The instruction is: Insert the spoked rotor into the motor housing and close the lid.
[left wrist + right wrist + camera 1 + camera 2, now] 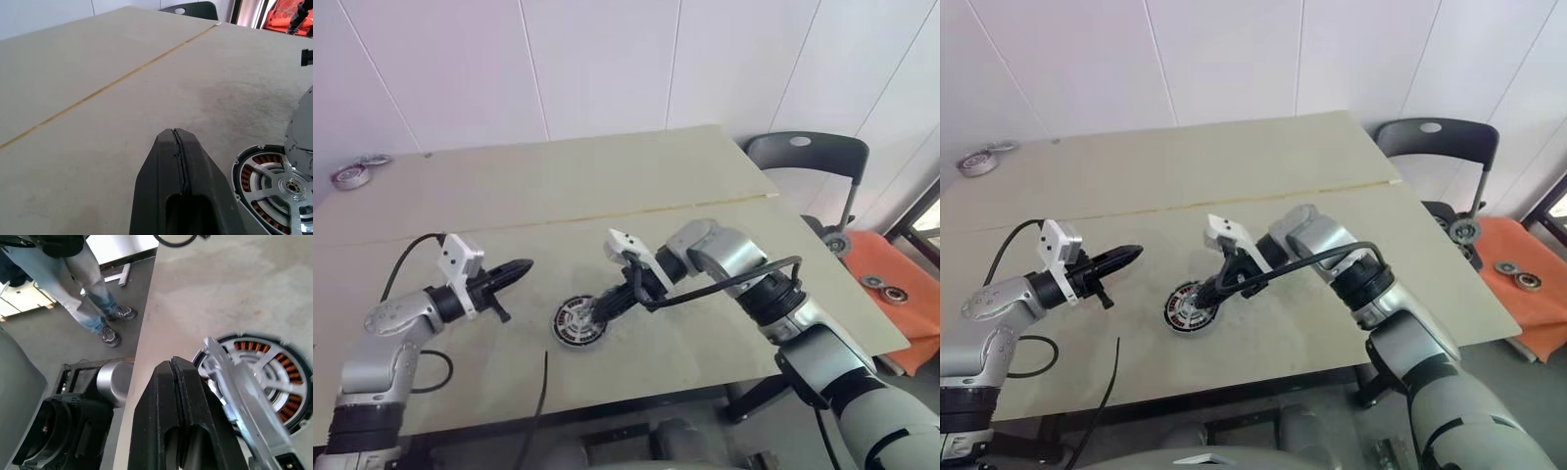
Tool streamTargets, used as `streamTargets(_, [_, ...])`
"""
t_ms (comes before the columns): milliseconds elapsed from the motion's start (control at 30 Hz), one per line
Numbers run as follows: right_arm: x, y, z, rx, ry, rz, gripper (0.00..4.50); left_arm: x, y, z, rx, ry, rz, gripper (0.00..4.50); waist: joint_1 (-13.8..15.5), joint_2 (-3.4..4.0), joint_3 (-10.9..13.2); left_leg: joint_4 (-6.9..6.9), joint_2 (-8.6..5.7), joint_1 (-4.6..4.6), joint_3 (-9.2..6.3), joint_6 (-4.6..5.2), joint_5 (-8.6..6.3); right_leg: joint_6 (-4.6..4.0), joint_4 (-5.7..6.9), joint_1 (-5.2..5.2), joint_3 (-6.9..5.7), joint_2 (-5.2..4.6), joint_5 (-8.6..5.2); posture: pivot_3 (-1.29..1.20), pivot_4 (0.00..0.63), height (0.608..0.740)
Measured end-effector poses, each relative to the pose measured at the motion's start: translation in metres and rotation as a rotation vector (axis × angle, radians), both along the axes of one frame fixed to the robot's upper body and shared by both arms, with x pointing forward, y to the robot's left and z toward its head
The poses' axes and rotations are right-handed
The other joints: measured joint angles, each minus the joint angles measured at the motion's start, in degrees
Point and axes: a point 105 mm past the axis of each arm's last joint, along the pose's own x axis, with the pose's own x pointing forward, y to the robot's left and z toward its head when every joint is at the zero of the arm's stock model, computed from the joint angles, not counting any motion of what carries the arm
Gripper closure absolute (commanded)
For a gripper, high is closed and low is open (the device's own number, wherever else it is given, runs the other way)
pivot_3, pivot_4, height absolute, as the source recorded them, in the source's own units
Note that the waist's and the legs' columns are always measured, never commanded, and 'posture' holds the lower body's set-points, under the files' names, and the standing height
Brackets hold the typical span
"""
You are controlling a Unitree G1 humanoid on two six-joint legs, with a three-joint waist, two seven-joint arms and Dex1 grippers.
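On the near part of the beige table (636,176), a little left of centre, the motor housing (579,321) lies flat, its dark rim ringing copper-red windings and a silver hub. My right gripper (597,311) reaches across to it from the right, pointing down and leftward, its two black fingers pressed together with no gap showing between them in the right wrist view. A flat silvery metal piece with thin arms, which I take for the lid, stands tilted over the housing just beside my right fingers (186,421); whether those fingers touch it or the housing I cannot tell. My left gripper (521,266) hangs above the table to the left of the housing, apart from it, pointing rightward towards it, and its fingers (181,196) are likewise together, holding nothing. A thin seam runs across the table farther back. At the far left corner of the table lie a couple of metal rings (352,174). Off the table's far right corner stands a dark chair (808,157), with an orange surface (891,294) carrying small round parts to its right. A person's legs in jeans (83,289) stand on the floor beyond the near edge.
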Motion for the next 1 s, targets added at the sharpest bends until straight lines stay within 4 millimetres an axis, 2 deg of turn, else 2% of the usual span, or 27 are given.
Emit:
streamTargets(100, [0.005, -0.007, 0.025, 0.076, -0.017, 0.011, 4.49, 0.0, -0.002, -0.001, -0.013, 0.004, 0.0, 4.5, 0.1, 0.0, 0.0, 0.01, -0.01, -0.01, 0.0, 0.0, 0.0, 0.0, -0.02, 0.02, 0.0, -0.01, 0.0, 0.0, 0.0, 0.74])
streamTargets(200, [0.014, -0.027, 0.046, 0.1, -0.088, 0.011, 4.49, -0.003, -0.011, 0.001, -0.033, 0.007, -0.029, 4.5, 0.2, -0.12, 0.0, -0.01, -0.01, -0.01, -0.01, 0.0, 0.0, 0.0, -0.1, 0.06, -0.01, -0.03, 0.0, 0.0, 0.0, 0.74])
streamTargets(233, [0.015, -0.031, 0.048, 0.101, -0.096, 0.01, 4.49, -0.005, -0.014, 0.002, -0.039, 0.008, -0.044, 4.5, 0.1, -0.13, 0.0, -0.02, -0.01, 0.0, -0.01, 0.0, 0.0, 0.0, -0.1, 0.05, -0.01, -0.03, 0.0, 0.0, 0.0, 0.74])
streamTargets(367, [0.02, -0.051, 0.042, 0.069, -0.116, -0.003, 4.49, -0.009, -0.037, 0.017, -0.08, -0.008, -0.143, 4.5, 0.1, -0.12, 0.0, -0.02, -0.01, 0.0, 0.0, 0.0, 0.0, 0.0, -0.07, 0.04, -0.02, -0.02, -0.01, 0.0, 0.0, 0.74])
streamTargets(433, [0.029, -0.057, 0.035, 0.048, -0.145, -0.037, 4.49, -0.01, -0.049, 0.027, -0.088, -0.026, -0.213, 4.5, 0.0, -0.12, 0.0, 0.02, -0.01, 0.02, 0.01, 0.0, 0.0, -0.01, -0.07, 0.07, -0.01, -0.01, -0.01, 0.0, 0.0, 0.74])
streamTargets(533, [0.046, -0.063, 0.024, 0.01, -0.169, -0.117, 4.49, -0.015, -0.057, 0.026, -0.057, -0.001, -0.293, 4.5, -0.5, -0.11, 0.0, 0.0, -0.01, 0.07, 0.08, 0.0, 0.0, -0.01, -0.03, 0.05, 0.04, 0.01, -0.01, 0.0, 0.0, 0.74])
streamTargets(667, [0.059, -0.062, 0.013, -0.024, -0.187, -0.17, 4.49, -0.03, -0.05, 0.018, 0.026, 0.085, -0.391, 4.5, -0.6, -0.09, 0.0, -0.12, 0.02, 0.0, 0.07, 0.01, 0.0, -0.01, 0.03, -0.09, 0.04, 0.04, 0.0, 0.0, 0.0, 0.74])
streamTargets(800, [0.062, -0.061, 0.008, -0.036, -0.197, -0.171, 4.49, -0.039, -0.026, 0.011, 0.083, 0.197, -0.397, 4.5, -0.3, -0.08, 0.1, -0.1, 0.01, -0.05, 0.07, 0.01, -0.01, -0.01, -0.01, -0.1, 0.04, 0.01, -0.01, 0.0, 0.0, 0.74])
streamTargets(833, [0.062, -0.061, 0.007, -0.037, -0.201, -0.174, 4.5, -0.039, -0.023, 0.013, 0.087, 0.204, -0.394, 4.09, -0.1, -0.08, 0.1, -0.08, 0.01, -0.07, 0.07, 0.01, 0.0, -0.02, -0.02, -0.09, 0.04, 0.0, -0.01, 0.0, 0.0, 0.74])
streamTargets(900, [0.064, -0.06, 0.005, -0.041, -0.21, -0.177, 4.5, -0.039, -0.023, 0.016, 0.075, 0.208, -0.391, 3.58, 0.1, -0.07, 0.1, -0.04, 0.0, -0.05, 0.07, 0.01, 0.0, -0.02, -0.05, -0.04, 0.04, -0.02, -0.02, 0.0, 0.0, 0.74])
streamTargets(1000, [0.066, -0.059, 0.001, -0.046, -0.214, -0.182, 4.5, -0.043, -0.029, 0.019, 0.067, 0.213, -0.413, 2.55, -0.1, -0.08, 0.1, -0.02, 0.0, -0.04, 0.07, 0.01, 0.0, -0.02, -0.03, -0.03, 0.04, -0.02, -0.02, 0.0, 0.0, 0.74])
